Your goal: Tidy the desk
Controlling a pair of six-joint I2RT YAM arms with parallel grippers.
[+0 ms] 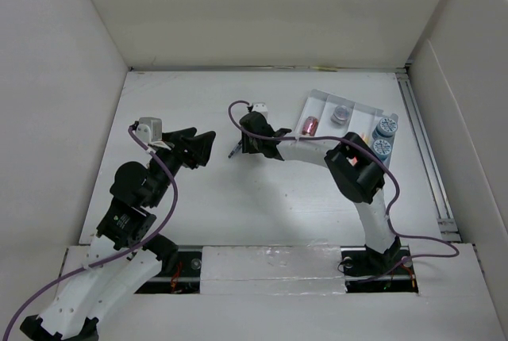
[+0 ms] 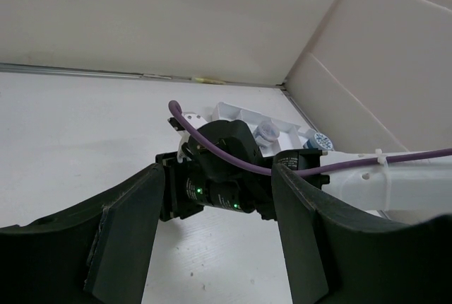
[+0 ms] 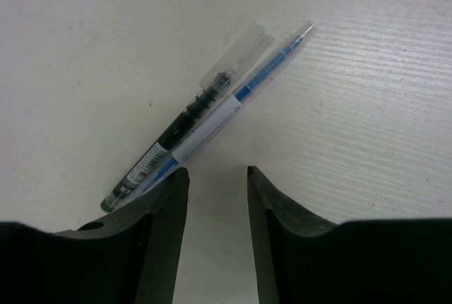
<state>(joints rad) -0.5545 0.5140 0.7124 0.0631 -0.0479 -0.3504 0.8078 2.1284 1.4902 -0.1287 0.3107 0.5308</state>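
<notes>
The right gripper point(image 3: 217, 171) hangs low over the desk point(image 3: 367, 127), its jaws parted a moderate way with nothing between them. Just ahead of its fingertips two pens lie on the white top, touching along their length: a black pen point(image 3: 176, 131) with a clear cap and a blue pen point(image 3: 272, 67). The left gripper point(image 2: 219, 170) stands wide and empty above the desk's left half, facing the right arm's wrist.

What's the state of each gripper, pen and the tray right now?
left gripper: open, empty.
right gripper: open, empty, just short of the pens.
black pen: capped, lying flat on desk.
blue pen: lying flat, against black pen.
tray: upright, items in its compartments.
</notes>
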